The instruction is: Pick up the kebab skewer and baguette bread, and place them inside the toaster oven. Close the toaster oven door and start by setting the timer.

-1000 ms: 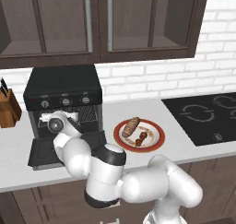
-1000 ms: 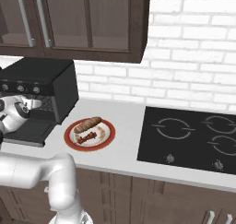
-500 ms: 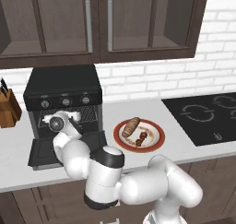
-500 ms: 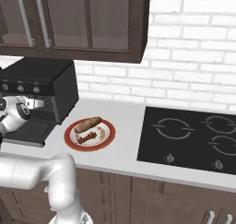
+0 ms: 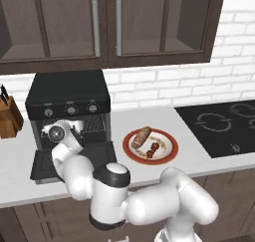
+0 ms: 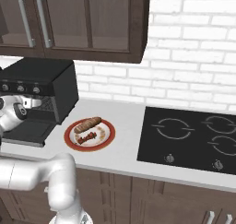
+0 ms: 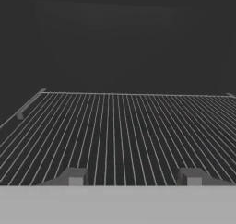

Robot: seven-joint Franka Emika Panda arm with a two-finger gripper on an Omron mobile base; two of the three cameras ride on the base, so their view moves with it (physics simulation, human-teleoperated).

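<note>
Inside toaster oven (image 5: 68, 110) mouth, my gripper (image 7: 133, 177) sits low over wire rack (image 7: 120, 135); fingertips (image 7: 76, 177) apart, nothing between them, jaws open. Toaster oven door (image 5: 69, 159) dropped flat onto counter (image 6: 126, 147). Kebab skewer (image 5: 154, 148) and baguette bread (image 5: 141, 136) lie side by side on red-rimmed plate (image 5: 169, 154), right of oven, beside cooktop (image 6: 193, 138). I see wrist at oven opening in base views.

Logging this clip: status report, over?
Gripper at open toaster oven, jaws apart, nothing held. Kebab skewer and baguette bread on plate. Nothing in the way.
</note>
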